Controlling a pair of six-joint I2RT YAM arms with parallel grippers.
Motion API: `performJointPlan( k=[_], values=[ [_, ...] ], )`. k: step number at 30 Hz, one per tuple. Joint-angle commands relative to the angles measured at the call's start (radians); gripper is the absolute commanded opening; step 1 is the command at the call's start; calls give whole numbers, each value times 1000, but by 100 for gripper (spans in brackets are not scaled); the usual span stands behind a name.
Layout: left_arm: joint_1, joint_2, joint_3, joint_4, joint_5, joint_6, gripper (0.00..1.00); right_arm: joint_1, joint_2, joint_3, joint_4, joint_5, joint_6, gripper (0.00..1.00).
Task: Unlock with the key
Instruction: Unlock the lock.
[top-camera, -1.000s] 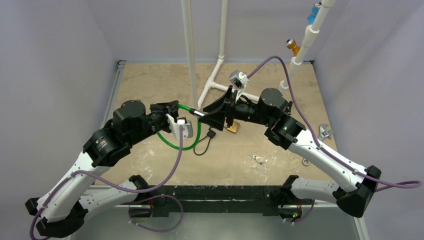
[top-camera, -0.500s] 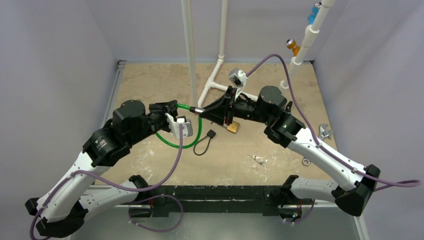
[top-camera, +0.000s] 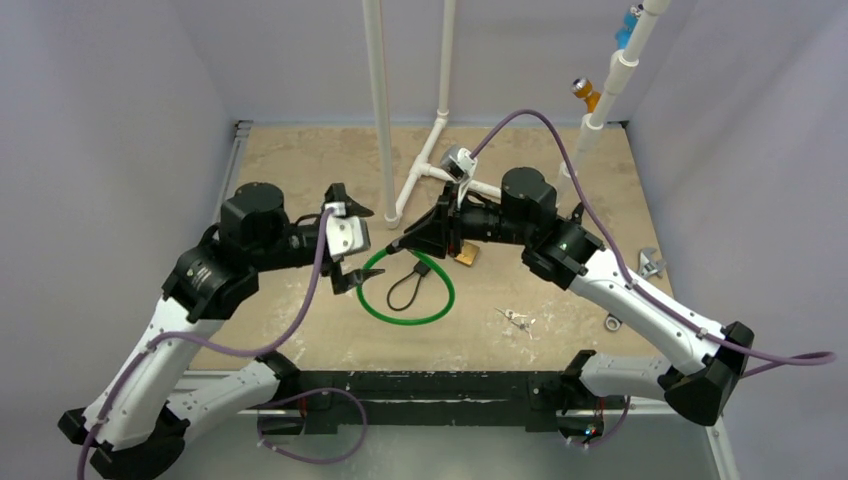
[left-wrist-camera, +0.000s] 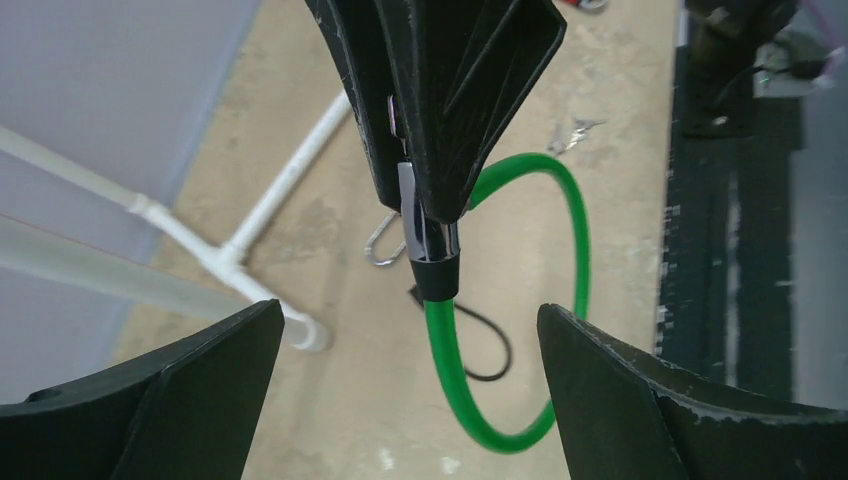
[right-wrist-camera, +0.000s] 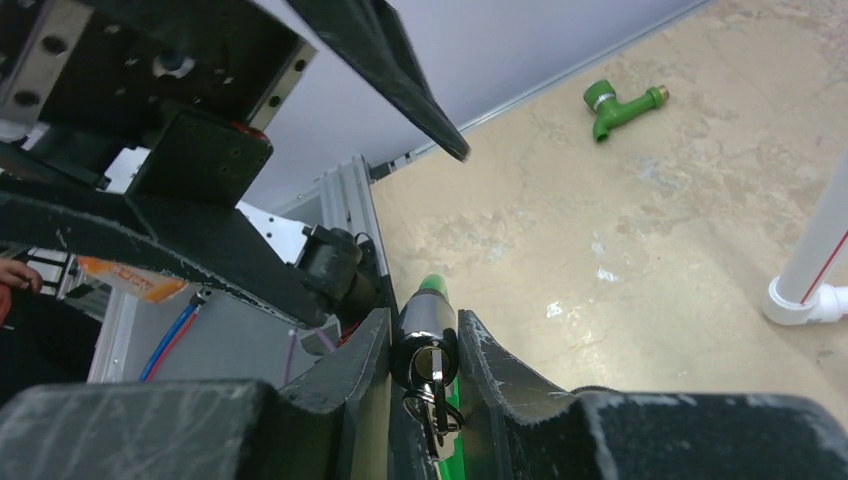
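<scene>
Right gripper clamps the lock barrel; left gripper is wide open and empty.
The barrel sits pinched between the right jaws with the key seated in its end (facing the wrist camera). The green cable loop hangs above the table. The right arm probably braces the barrel so the key can be turned.

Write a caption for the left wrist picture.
Right gripper pinches the green cable lock by its end; left gripper open, not touching it.
</scene>
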Motion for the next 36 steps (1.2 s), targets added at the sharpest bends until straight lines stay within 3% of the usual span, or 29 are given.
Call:
performJointPlan(
  k=[1,6,10,13,15,16,17,18,19,23,26,28,33,36],
  values=[
    [128,107,39,-75,408,-239,100,3,-21,81,-15,-37,-36,0],
    [161,150,-71,64,515,-318,100,10,-5,119,-67,-55,-58,0],
    [161,204,-54,115,620,-364,100,13,-3,126,-68,-45,-63,0],
    [162,229,-44,177,631,-402,89,15,-1,121,-43,-48,-55,0],
    [161,240,-34,215,632,-437,74,15,4,114,-29,-49,-50,0],
    [161,242,-31,220,622,-444,61,15,6,111,-23,-47,-49,0],
    [161,236,-31,209,613,-432,43,15,8,108,-21,-45,-48,0],
    [161,226,-31,177,583,-403,10,16,7,106,-18,-42,-48,0],
    [161,215,-34,154,552,-385,0,15,6,104,-17,-39,-49,0],
    [163,187,-34,94,488,-315,0,15,7,102,-14,-44,-47,0],
    [164,174,-7,69,473,-278,0,12,5,108,-19,-54,-46,36],
    [164,173,22,10,468,-226,0,10,-10,123,-57,-9,-74,50],
    [164,164,66,-158,446,-51,0,-5,-64,174,-119,55,-134,53],
    [164,150,78,-172,425,-16,0,-5,-65,184,-134,38,-140,36]
  ],
)
